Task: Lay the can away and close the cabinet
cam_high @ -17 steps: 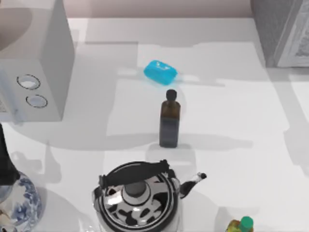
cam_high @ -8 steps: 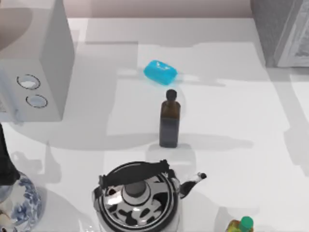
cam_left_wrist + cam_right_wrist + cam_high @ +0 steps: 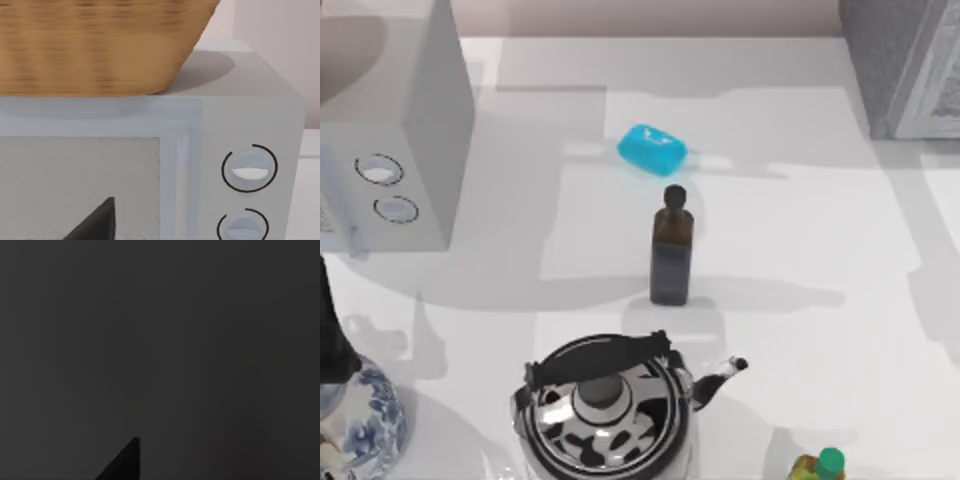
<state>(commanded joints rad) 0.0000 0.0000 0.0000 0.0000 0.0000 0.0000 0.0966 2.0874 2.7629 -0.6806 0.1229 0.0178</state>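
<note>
The cabinet (image 3: 892, 62) stands at the table's far right corner. Its grey speckled side faces the table, and its pale moulded door panel (image 3: 938, 85) is at the right edge of the top view. The can is out of view. A dark wedge of my left gripper (image 3: 95, 225) shows in the left wrist view, in front of the white box with two round dials (image 3: 247, 170), at the table's left. The right wrist view is dark.
The white box (image 3: 395, 150) fills the far left, with a wicker basket (image 3: 100, 45) on top of it. A blue soap bar (image 3: 652, 149), a dark brown bottle (image 3: 671, 255), a patterned kettle (image 3: 605, 410), a blue-white vase (image 3: 355, 425) and a small green-capped bottle (image 3: 823, 465) stand on the table.
The cabinet's pale door panel looks very slightly shifted. Nothing on the table has moved.
</note>
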